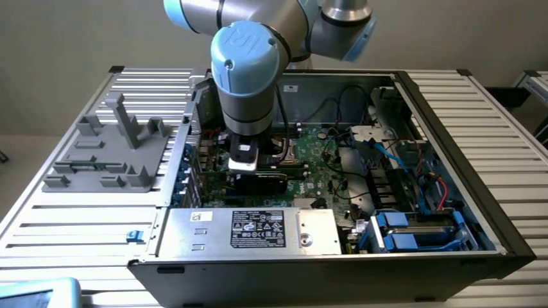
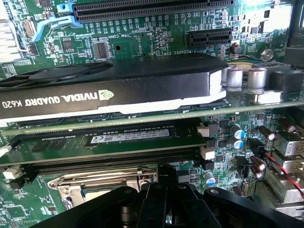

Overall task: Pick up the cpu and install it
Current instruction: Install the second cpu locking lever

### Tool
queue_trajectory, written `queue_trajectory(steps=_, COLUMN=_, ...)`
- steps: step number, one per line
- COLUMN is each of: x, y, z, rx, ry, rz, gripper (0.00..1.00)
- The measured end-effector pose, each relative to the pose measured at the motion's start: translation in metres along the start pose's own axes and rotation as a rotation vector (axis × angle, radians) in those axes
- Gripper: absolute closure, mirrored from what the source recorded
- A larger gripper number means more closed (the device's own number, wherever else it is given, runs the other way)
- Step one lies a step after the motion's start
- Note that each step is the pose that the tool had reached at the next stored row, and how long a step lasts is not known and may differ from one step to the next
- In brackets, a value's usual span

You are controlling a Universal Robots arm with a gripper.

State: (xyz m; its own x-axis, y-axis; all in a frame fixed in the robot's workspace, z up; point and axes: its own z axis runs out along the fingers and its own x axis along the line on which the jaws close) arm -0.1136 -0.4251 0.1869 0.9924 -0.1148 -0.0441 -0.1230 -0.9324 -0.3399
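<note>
My gripper (image 1: 246,172) hangs low inside the open computer case (image 1: 453,128), just above the green motherboard (image 1: 321,168). In the wrist view its black body (image 2: 164,202) sits directly over the dark CPU socket with its shiny metal frame (image 2: 95,186). The cpu itself is hidden from view; I cannot tell whether the gripper carries it. A memory stick (image 2: 118,138) and a black NVIDIA graphics card (image 2: 109,83) lie just beyond the socket.
A large grey plastic fixture (image 1: 111,151) stands on the slatted table at the exterior view's left. The power supply (image 1: 253,230) fills the case's near side. Cables (image 1: 385,157), blue drive bays (image 1: 402,234) and capacitors (image 2: 244,78) crowd the area around the socket.
</note>
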Motion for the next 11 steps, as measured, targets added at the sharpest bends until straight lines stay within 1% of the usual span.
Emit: queue_trajectory(steps=11, x=0.0000, y=0.0000, z=0.0001, rx=0.0001, ry=0.0001, rz=0.000, gripper=0.89)
